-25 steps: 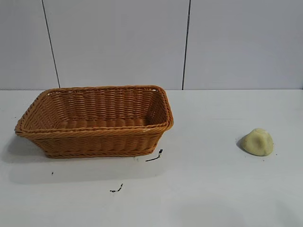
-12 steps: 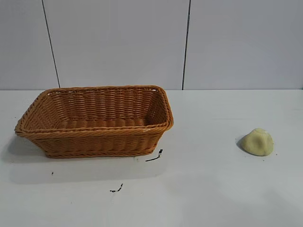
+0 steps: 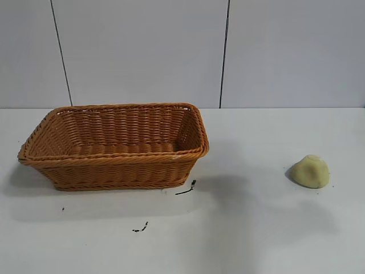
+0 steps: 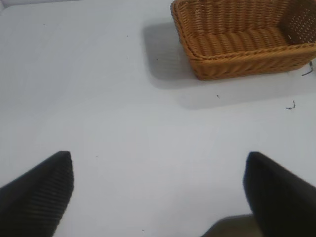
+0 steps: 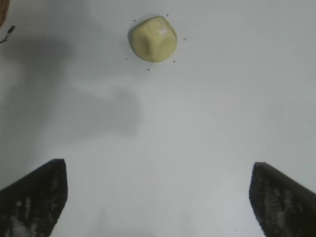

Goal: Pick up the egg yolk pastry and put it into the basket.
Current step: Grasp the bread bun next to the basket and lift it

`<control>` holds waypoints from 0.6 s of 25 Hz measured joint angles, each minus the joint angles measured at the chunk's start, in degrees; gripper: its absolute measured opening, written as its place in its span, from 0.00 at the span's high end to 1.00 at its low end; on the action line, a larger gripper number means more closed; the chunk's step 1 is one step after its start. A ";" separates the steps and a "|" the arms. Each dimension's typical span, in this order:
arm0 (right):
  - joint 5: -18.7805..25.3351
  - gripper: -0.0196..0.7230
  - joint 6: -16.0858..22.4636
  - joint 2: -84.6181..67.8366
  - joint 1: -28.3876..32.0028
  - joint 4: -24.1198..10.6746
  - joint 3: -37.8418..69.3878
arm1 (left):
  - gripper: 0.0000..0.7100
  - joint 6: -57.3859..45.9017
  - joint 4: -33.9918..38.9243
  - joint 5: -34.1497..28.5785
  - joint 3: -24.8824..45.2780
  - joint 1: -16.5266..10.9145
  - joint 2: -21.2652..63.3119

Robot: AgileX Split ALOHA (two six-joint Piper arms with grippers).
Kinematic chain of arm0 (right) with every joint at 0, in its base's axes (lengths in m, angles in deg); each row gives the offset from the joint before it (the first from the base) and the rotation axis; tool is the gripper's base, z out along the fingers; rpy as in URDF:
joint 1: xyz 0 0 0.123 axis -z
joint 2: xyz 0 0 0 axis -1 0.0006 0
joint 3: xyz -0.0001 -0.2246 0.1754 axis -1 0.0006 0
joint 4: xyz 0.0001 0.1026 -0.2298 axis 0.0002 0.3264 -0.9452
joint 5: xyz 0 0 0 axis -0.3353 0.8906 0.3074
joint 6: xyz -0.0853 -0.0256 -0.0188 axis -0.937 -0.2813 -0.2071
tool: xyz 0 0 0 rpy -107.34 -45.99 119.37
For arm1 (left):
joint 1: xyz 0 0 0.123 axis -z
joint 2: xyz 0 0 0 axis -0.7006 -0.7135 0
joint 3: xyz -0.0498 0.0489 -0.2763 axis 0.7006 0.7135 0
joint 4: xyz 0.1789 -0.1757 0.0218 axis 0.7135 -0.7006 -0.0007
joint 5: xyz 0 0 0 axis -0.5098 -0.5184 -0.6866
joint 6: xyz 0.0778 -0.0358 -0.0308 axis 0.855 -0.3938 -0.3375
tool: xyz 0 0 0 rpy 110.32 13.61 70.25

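Note:
The egg yolk pastry (image 3: 309, 171), a pale yellow dome, sits on the white table at the right; the right wrist view shows the pastry (image 5: 153, 38) well ahead of my right gripper (image 5: 159, 170). That gripper is open, its two dark fingers wide apart over bare table. The orange-brown wicker basket (image 3: 34, 149) stands at the left with nothing in it. The basket (image 4: 217, 64) also shows in the left wrist view, far from my left gripper (image 4: 159, 158), which is open above bare table. Neither arm appears in the exterior view.
Small black marks (image 3: 187, 190) lie on the table by the basket's near right corner, and another black mark (image 3: 141, 228) lies closer to the front. A grey panelled wall (image 3: 142, 51) stands behind the table. A soft shadow (image 3: 268, 211) covers the table between basket and pastry.
A soft shadow has spread over the table between the basket and the pastry. The basket and the pastry have not moved.

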 joint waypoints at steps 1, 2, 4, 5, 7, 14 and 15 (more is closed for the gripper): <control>0.02 0.04 0.00 3.04 0.00 0.06 -1.92 | 0.02 0.00 0.00 0.00 0.00 0.00 0.00; 0.02 0.04 0.00 5.98 0.00 0.13 -4.12 | 0.02 0.00 0.00 0.00 0.00 0.00 0.00; 0.37 0.04 0.00 11.07 0.00 0.20 -8.33 | 0.02 0.00 0.00 0.00 0.00 0.00 0.00; 0.76 0.04 0.00 13.64 0.00 0.34 -9.93 | 0.02 0.00 0.00 0.00 0.00 0.00 0.00; 1.04 0.04 0.00 17.82 0.00 1.33 -13.08 | 0.02 0.00 0.00 0.00 0.00 0.00 0.00; 0.65 0.04 0.00 26.86 0.00 2.56 -17.07 | 0.02 0.00 0.00 0.00 0.00 0.00 0.00; 0.28 0.04 0.00 27.60 0.00 2.56 -17.07 | 0.02 0.00 0.00 0.00 0.00 0.00 0.00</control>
